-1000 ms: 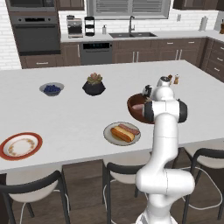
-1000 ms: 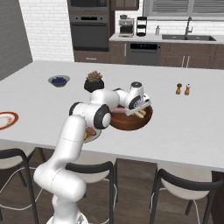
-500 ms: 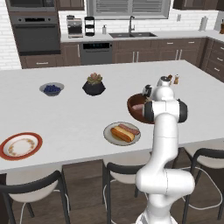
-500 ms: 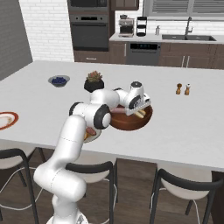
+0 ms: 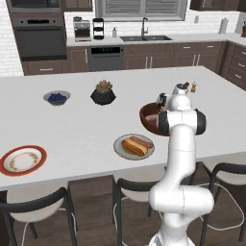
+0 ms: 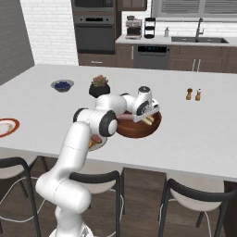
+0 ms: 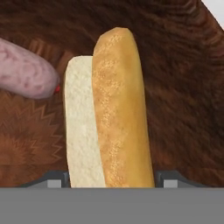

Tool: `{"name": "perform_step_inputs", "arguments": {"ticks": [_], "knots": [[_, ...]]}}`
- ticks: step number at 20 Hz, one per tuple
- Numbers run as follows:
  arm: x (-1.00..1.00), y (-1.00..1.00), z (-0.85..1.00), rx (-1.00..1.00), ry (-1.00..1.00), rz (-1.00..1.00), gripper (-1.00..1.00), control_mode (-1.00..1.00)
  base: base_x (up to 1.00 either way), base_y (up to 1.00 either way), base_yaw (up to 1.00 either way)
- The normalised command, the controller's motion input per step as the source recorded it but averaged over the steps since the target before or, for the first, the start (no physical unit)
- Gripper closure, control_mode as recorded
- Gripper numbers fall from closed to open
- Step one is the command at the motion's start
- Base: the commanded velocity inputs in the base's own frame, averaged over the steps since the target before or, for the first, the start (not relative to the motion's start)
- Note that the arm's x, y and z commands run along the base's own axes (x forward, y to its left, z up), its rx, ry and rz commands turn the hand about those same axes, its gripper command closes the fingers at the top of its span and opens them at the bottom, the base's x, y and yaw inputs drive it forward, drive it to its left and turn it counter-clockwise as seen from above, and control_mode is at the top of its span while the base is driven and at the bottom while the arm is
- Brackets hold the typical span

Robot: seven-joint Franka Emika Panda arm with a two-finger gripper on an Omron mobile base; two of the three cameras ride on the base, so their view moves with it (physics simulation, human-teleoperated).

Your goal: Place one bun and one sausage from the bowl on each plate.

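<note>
White countertop [image 5: 86, 129] is stretching across a kitchen island, with dark cabinets, an oven and a sink running along the back wall. On it, the reddish-brown bowl [image 5: 148, 122] is sitting near the arm's side of the island, and the gripper [image 6: 147, 116] is reaching down into it from above. Inside the bowl, a split bun [image 7: 109, 113] is lying right between the finger tips at the bottom of the hand view, its golden crust on one side and its pale cut face on the other, while a pink sausage [image 7: 26, 72] is resting just beside it. The fingers are sitting wide on either side of the bun, but I cannot tell whether they are pressing on it. Just beside the bowl, the pale grey plate [image 5: 120, 149] is already carrying a bun and a sausage. Well apart, toward the far left edge, the orange-rimmed plate [image 5: 7, 166] is lying bare. Farther back, a small bowl of blue berries [image 5: 56, 98] and a black plant pot [image 5: 103, 95] are standing near each other, and two small shakers [image 6: 193, 94] are standing side by side.
</note>
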Motion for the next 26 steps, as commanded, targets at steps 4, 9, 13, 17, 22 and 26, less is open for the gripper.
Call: {"name": "perform_step_inputs", "arguments": {"ticks": [4,9,13,17,22,26], "knots": [[-0.25,0.0,0.02,0.0,0.0,0.0,1.0,-1.0,0.0,0.0,0.0],[-0.47,0.0,0.24,0.0,0.0,0.0,1.0,-1.0,0.0,0.0,0.0],[-0.36,0.06,0.36,0.0,0.0,0.0,1.0,-1.0,0.0,0.0,0.0],[-0.57,0.28,0.32,0.0,0.0,-0.07,1.0,-1.0,0.0,0.0,0.0],[-0.53,0.49,0.34,0.0,0.08,-0.13,1.0,-1.0,0.0,0.0,0.0],[-0.38,0.46,0.34,0.0,0.1,-0.12,1.0,-1.0,0.0,0.0,0.0]]}}
